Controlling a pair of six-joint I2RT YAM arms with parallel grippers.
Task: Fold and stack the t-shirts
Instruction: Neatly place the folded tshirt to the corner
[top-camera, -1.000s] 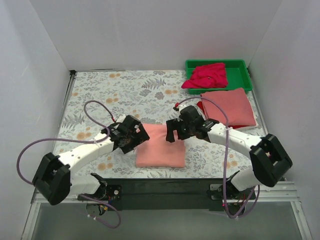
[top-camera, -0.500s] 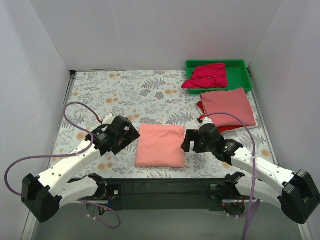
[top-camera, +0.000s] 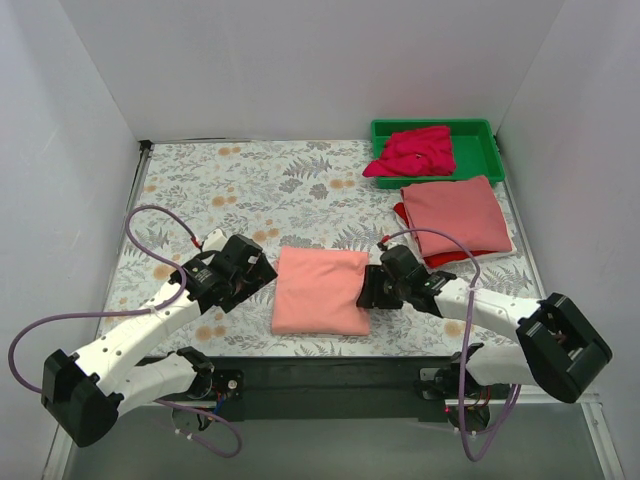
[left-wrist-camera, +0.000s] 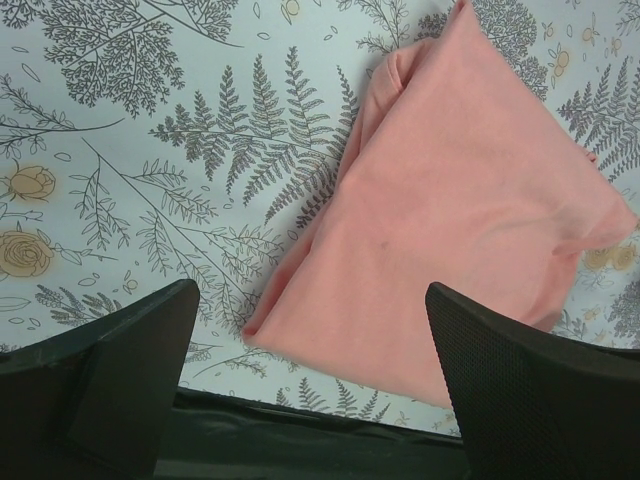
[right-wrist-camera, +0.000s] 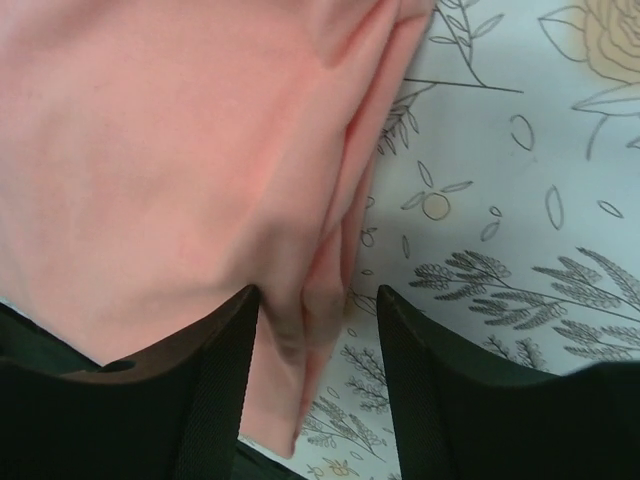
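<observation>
- Top external view: light salmon-pink t-shirt (top-camera: 320, 290), folded to a rough rectangle, flat on the floral table (top-camera: 250, 180) near its front edge, between the two arms.
- Left gripper (top-camera: 262, 272) just beside that shirt's left edge, apart from the cloth.
- Right gripper (top-camera: 366, 290) at the shirt's right edge, low to the table.
- Dusty rose t-shirt (top-camera: 455, 212), folded, at right rear, on top of the red t-shirt (top-camera: 445, 258), of which only margins show at the left and front.
- Magenta t-shirt (top-camera: 412, 152), crumpled, in the green tray (top-camera: 480, 140) at the far right corner, part of it over the tray's front rim.
- Left wrist view: left gripper (left-wrist-camera: 310, 292) with fingers (left-wrist-camera: 120, 370) wide apart, holding nothing; light salmon-pink t-shirt (left-wrist-camera: 460, 200) ahead on the table (left-wrist-camera: 150, 150), its near corner between the two fingertips but clear of both.
- Right wrist view: right gripper (right-wrist-camera: 318, 300) with fingers (right-wrist-camera: 440, 400) partly apart, astride the layered edge of the light salmon-pink t-shirt (right-wrist-camera: 150, 150); cloth bunched against the finger on the left of the picture, a strip of bare table (right-wrist-camera: 520, 200) between the cloth and the other finger; no clamp on the cloth.
</observation>
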